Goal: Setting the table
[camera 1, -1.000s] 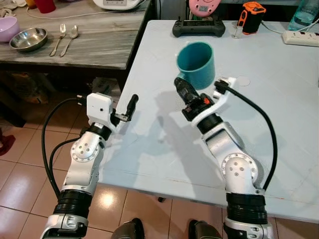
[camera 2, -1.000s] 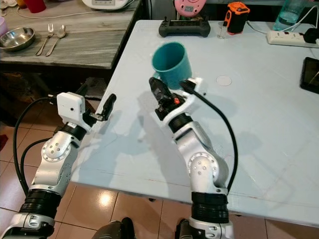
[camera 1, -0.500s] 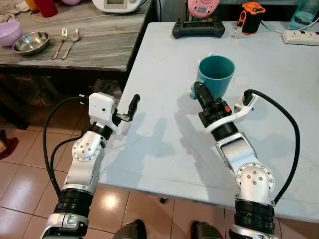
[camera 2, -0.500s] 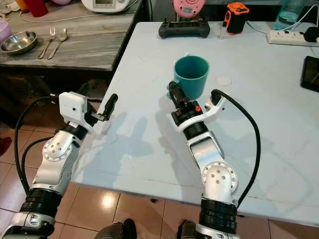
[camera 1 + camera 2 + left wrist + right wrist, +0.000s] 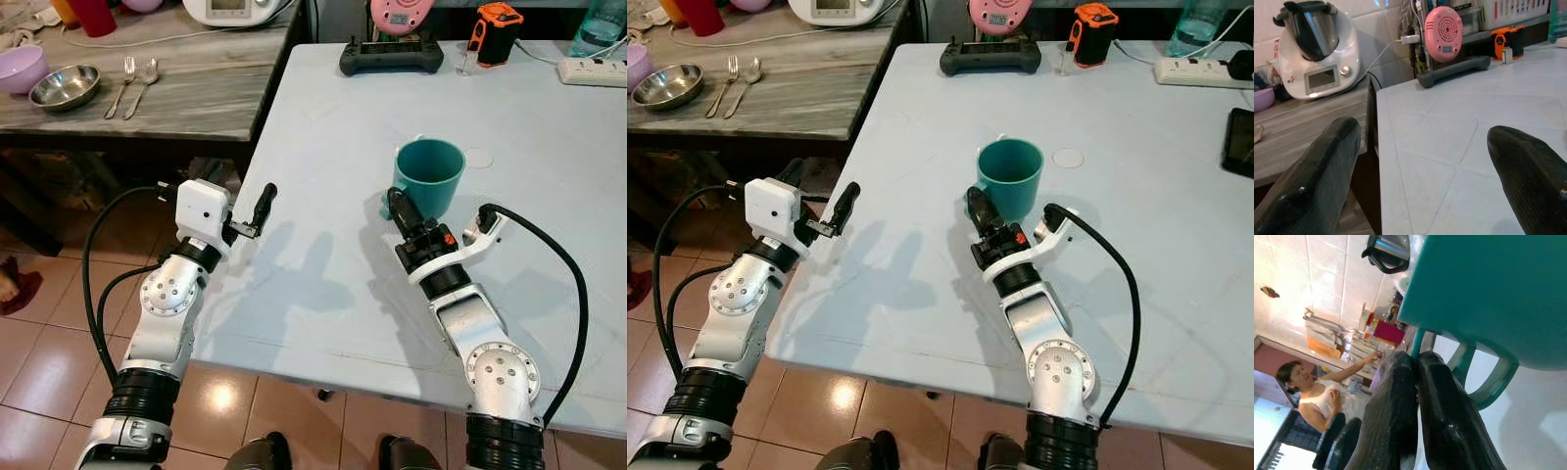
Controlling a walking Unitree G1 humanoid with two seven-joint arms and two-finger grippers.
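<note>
Teal mug (image 5: pixel 428 176) stands upright on the pale table (image 5: pixel 323 137), at 12 o'clock from the right gripper (image 5: pixel 398 206); fingers closed on the handle — grasping the mug; left gripper (image 5: pixel 263 204) splayed, idle at 9 o'clock; placement apparently done — next, let go and withdraw clear of the handle.

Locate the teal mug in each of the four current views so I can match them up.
Left eye view: teal mug right of centre on the pale table, just beyond the right gripper.
Right eye view: mug near centre.
Left wrist view: not in it.
Right wrist view: mug close up at upper right.
Shared landmark: black controller.
</note>
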